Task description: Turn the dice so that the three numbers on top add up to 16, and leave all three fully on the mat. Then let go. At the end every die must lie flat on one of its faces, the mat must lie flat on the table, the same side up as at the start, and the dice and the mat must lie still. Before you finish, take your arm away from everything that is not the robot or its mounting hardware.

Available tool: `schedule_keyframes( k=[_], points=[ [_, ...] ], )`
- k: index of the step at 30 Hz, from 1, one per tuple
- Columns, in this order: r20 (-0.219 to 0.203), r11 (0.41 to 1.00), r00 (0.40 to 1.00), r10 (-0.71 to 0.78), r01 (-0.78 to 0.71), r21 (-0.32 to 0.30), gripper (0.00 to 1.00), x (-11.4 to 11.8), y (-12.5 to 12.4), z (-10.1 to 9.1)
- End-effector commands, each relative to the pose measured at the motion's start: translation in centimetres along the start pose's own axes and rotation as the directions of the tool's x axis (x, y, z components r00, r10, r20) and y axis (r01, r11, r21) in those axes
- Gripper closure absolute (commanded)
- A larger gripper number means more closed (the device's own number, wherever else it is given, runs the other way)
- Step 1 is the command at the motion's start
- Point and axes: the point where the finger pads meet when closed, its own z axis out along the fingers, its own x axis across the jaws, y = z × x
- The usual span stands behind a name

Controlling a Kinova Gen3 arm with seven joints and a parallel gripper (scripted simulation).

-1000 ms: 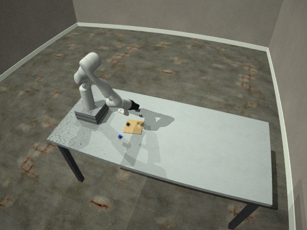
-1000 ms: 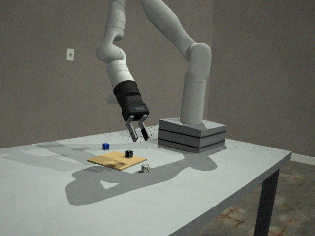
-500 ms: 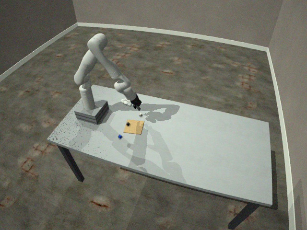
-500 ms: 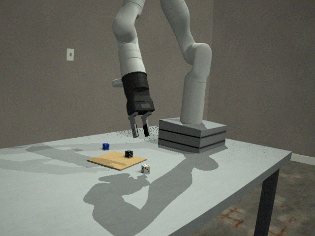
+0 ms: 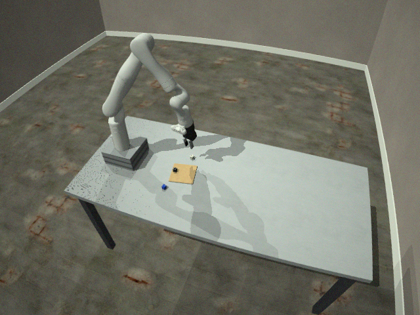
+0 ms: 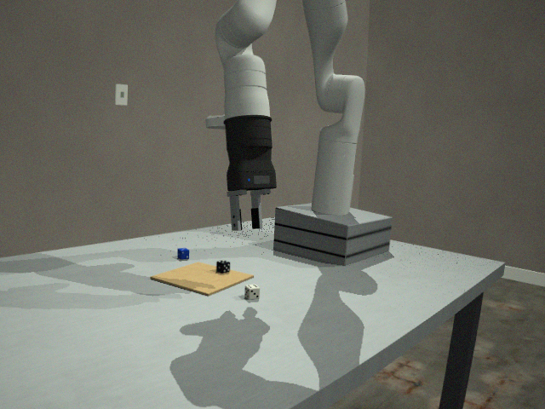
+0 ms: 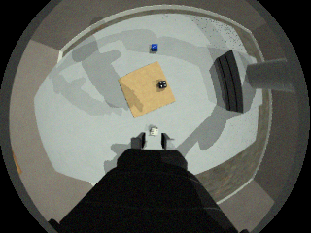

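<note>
A tan square mat (image 5: 183,173) (image 6: 202,277) (image 7: 147,88) lies flat on the grey table. A black die (image 5: 174,169) (image 6: 223,266) (image 7: 161,84) sits on the mat near the middle of one edge. A white die (image 5: 192,156) (image 6: 251,291) (image 7: 155,131) lies on the table just off the mat's edge. A blue die (image 5: 164,186) (image 6: 183,253) (image 7: 155,49) lies on the table off the mat's other side. My gripper (image 5: 188,144) (image 6: 245,218) (image 7: 153,138) points down, open and empty, well above the white die.
The arm's stepped grey base (image 5: 125,153) (image 6: 332,233) stands on the table close to the mat. The table edge runs well to the right of the white die in the exterior view.
</note>
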Motion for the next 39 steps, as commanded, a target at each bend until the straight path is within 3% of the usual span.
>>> schedule_keyframes(
  k=[1,12,25,26,39],
  points=[
    [-0.007,0.998,0.999,-0.045,0.045,0.048,0.30,0.4,2.3,0.2],
    [-0.008,0.983,0.999,-0.045,0.046,0.179,0.30,0.4,3.1,-0.2],
    [-0.005,0.977,0.999,-0.045,0.045,0.207,0.30,0.4,3.3,-0.3],
    [-0.005,0.977,0.999,-0.045,0.045,0.207,0.00,0.4,3.3,-0.3],
    [-0.005,0.977,0.999,-0.047,0.047,0.207,0.00,0.4,3.3,-0.3]
  ],
)
